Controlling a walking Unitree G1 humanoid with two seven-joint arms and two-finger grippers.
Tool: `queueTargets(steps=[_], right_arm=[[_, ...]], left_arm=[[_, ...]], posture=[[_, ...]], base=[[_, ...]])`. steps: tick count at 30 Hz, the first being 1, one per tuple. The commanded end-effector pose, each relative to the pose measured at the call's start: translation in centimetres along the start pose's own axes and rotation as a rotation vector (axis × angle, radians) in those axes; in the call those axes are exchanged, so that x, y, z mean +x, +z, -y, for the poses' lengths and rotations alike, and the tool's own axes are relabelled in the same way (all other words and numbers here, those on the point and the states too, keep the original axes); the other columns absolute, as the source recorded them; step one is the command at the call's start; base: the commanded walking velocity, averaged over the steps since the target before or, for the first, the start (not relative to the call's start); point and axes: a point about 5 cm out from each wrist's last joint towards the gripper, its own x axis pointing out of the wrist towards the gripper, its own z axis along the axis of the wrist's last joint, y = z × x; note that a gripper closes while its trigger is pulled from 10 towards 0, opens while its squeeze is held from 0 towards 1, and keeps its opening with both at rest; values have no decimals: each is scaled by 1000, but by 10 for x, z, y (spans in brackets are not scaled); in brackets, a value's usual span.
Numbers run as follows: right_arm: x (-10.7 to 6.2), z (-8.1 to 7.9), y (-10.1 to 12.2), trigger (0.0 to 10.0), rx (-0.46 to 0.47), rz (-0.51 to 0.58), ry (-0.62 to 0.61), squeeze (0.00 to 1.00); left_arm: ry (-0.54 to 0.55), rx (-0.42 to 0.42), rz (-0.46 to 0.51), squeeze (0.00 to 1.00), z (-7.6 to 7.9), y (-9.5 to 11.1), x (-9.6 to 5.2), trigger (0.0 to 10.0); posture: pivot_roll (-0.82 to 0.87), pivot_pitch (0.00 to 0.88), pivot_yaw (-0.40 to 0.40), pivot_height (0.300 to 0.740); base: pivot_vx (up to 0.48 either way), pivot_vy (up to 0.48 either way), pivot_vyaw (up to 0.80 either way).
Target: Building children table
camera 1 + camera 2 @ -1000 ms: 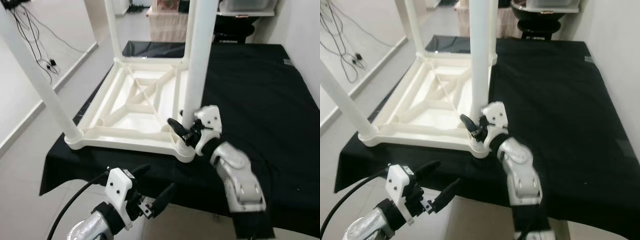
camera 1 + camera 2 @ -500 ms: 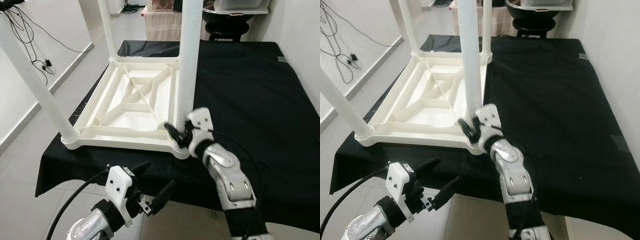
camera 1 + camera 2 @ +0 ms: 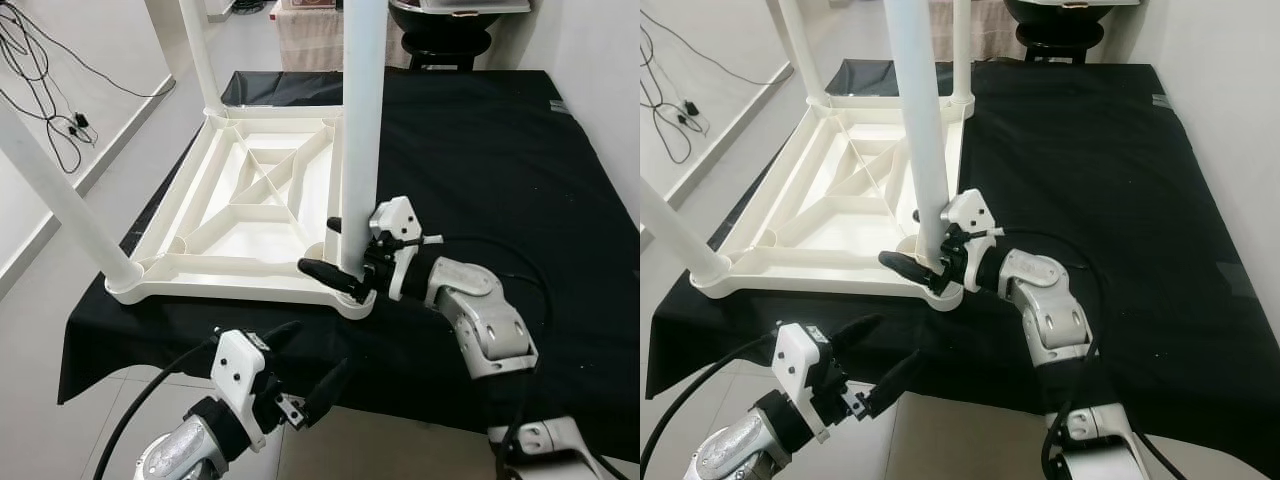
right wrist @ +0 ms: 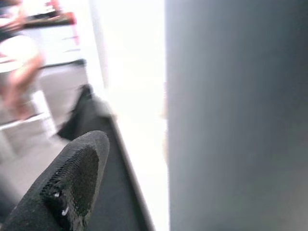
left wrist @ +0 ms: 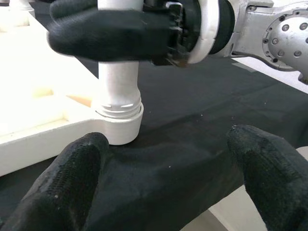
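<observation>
The white plastic children's table (image 3: 250, 210) lies upside down on a black-covered table (image 3: 480, 150), with its legs pointing up. My right gripper (image 3: 317, 245) is at the base of the near right leg (image 3: 362, 120), just above its socket (image 5: 118, 122). It is open, with one finger (image 3: 325, 272) in front of the leg and the other behind. In the right wrist view a gap shows between the finger (image 4: 72, 183) and the leg (image 4: 236, 115). My left gripper (image 3: 315, 355) hangs open in front of the black table's front edge, facing that corner.
Another leg (image 3: 60, 195) rises at the near left corner and one (image 3: 198, 55) at the far left. Cables (image 3: 50, 110) hang against the wall to the left. A dark stool (image 3: 445, 40) stands behind the table, and a white wall (image 3: 600, 60) is on the right.
The camera has shifted. My right gripper has turned somewhat, its fingers now on either side of the leg's base. The left gripper is unchanged.
</observation>
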Motion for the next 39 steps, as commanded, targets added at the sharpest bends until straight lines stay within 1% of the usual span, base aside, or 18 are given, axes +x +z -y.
queueTargets(steps=[1,2,3,4,12,17,20,21,23,24,25,26,28,29,32,33,36,39], right_arm=[[9,-2,2,10000,27,16,141,0],[9,0,3,5490,49,25,177,0],[9,0,3,5490,49,25,177,0],[10,4,3,0,66,30,197,0],[9,11,1,0,73,26,230,0],[1,16,-2,0,73,29,201,0],[-11,15,-11,0,64,-5,107,0],[-16,15,-16,0,66,-26,38,0],[-16,15,-16,0,66,-26,38,0],[-20,12,-26,0,92,-63,-63,0],[-23,6,-43,0,124,-135,-337,0],[-29,-15,-61,0,195,-211,-553,0],[-29,-15,-61,0,195,-211,-553,0],[-36,-30,-70,0,244,-266,-702,0],[-36,-30,-70,0,244,-266,-702,0],[-40,-34,-69,0,232,-285,-779,0],[-18,-23,-56,0,154,-257,-741,0],[-15,-22,-55,0,147,-255,-734,0]], left_arm=[[8,0,-16,0,1,-3,-3,10000],[7,0,-17,0,1,-3,-3,10000],[7,0,-17,0,1,-3,-3,10000],[6,0,-18,0,2,-3,-3,10000],[9,1,-19,0,2,-3,-4,10000],[11,1,-20,0,3,-3,-4,10000],[9,0,-22,0,3,-3,-4,10000],[8,0,-23,0,3,-3,-4,10000],[8,0,-23,0,3,-3,-4,10000],[7,0,-25,0,3,-4,-4,10000],[5,1,-27,0,3,-4,-5,10000],[5,4,-29,0,2,-4,-6,10000],[5,4,-29,0,2,-4,-6,10000],[5,5,-30,0,1,-4,-7,10000],[5,5,-30,0,1,-4,-7,10000],[5,9,-32,0,0,-4,-6,10000],[-13,18,-39,0,0,-6,-4,10000],[-15,20,-40,0,0,-6,-4,10000]], posture=[[65,173,27,740],[68,174,28,740],[68,174,28,740],[72,175,27,740],[81,178,24,740],[79,175,29,740],[77,173,27,740],[77,173,27,740],[77,173,27,740],[78,170,0,740],[87,169,-10,740],[84,171,12,740],[84,171,12,740],[84,171,12,740],[84,171,12,740],[69,150,23,740],[78,139,20,740],[78,139,20,740]], base=[[0,0,0],[0,0,0],[0,0,0],[0,0,0],[0,0,0],[0,0,0],[0,0,0],[0,0,0],[0,0,0],[0,0,0],[0,0,0],[0,0,0],[0,0,0],[0,0,0],[0,0,0],[0,0,0],[0,0,0],[0,0,0]])
